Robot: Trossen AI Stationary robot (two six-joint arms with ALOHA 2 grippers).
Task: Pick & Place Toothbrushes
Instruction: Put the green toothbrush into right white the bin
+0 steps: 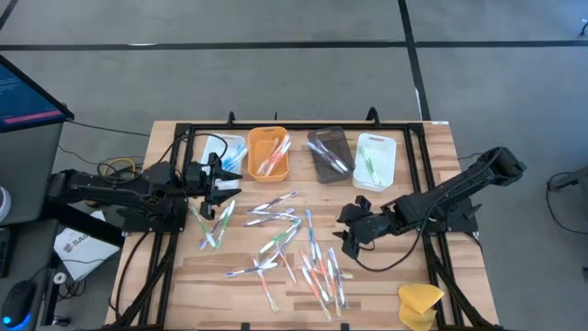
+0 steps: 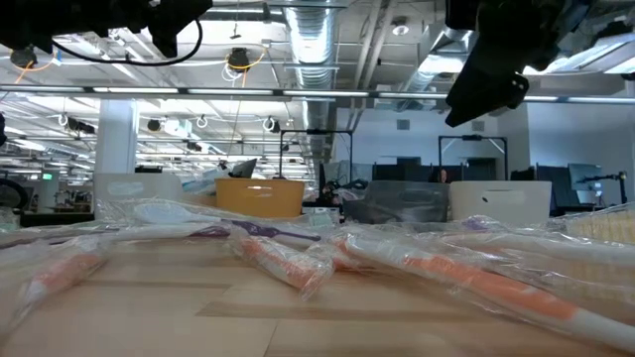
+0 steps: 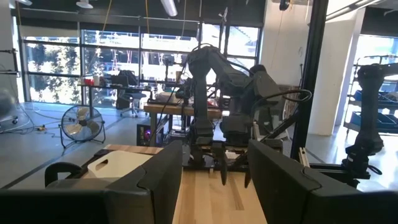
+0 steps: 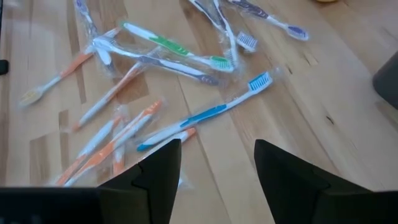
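a wooden tabletop (image 1: 230,276) seen from above, with wrapped toothbrushes (image 1: 294,248) scattered loose across its middle and toward the near edge, their handles blue, green, orange-pink and clear white. along the far edge stand four small trays in a row: a white tray (image 1: 223,150) nearest the left side, an orange tray (image 1: 268,153) holding a few toothbrushes, a dark brown tray (image 1: 329,153), and a second white tray (image 1: 375,161) with a green toothbrush in it. the left gripper (image 1: 220,181) hovers near the first white tray, its fingers parted and nothing between them. the right gripper (image 4: 214,165) hangs above the right part of the pile, released and empty, with a blue toothbrush (image 4: 205,115) lying on the wood just ahead of it. a yellow sponge-like lump (image 1: 420,303) sits at the near right corner. no brand or label on the wrappers can be read; lettering on a white box (image 1: 78,248) beside the left edge is too small to make out.
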